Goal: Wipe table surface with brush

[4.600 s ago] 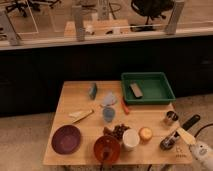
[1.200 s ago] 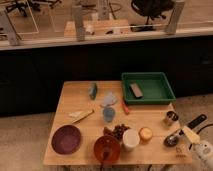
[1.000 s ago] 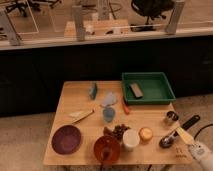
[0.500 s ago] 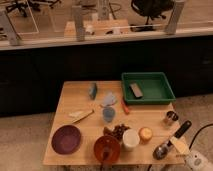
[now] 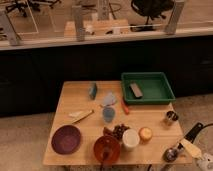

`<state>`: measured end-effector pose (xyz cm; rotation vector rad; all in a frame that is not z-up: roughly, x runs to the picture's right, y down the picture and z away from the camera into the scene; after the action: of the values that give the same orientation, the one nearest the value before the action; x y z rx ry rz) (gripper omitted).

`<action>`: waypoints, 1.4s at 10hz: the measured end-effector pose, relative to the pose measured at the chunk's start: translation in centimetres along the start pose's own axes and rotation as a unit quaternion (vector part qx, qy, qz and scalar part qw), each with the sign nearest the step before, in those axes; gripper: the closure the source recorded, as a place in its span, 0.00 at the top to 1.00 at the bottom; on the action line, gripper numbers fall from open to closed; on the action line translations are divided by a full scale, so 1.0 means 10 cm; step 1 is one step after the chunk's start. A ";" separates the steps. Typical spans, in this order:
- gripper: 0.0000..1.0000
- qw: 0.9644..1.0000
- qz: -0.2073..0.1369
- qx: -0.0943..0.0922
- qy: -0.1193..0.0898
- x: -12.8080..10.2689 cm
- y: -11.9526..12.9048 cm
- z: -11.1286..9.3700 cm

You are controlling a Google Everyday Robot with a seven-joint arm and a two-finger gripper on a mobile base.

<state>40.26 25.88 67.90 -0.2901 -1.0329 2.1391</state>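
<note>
The table surface (image 5: 75, 100) is a light tan wooden top in the middle of the camera view. The brush (image 5: 186, 139) has a black handle slanting up to the right, and its round shiny head (image 5: 171, 153) is down at the table's near right corner. My gripper (image 5: 196, 152) is at the bottom right, just off that corner. It is shut on the lower part of the brush handle, and its tan finger (image 5: 190, 148) lies across the handle.
A green tray (image 5: 161, 95) holding a dark block stands at the back right. A small metal cup (image 5: 171, 118) stands close to the brush. A purple plate (image 5: 66, 139), a red-brown bowl (image 5: 106, 147), a white cup (image 5: 131, 139), a blue cup (image 5: 108, 114) and a flat wooden utensil (image 5: 82, 116) crowd the front and middle.
The brush head has moved a little at the table's near right corner, with my gripper moving along with it. The other items have not moved.
</note>
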 end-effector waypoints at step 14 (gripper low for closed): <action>0.00 1.000 -0.009 -0.015 0.023 0.30 0.13 0.30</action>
<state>36.03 25.70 69.15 -0.3403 -1.0385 2.0927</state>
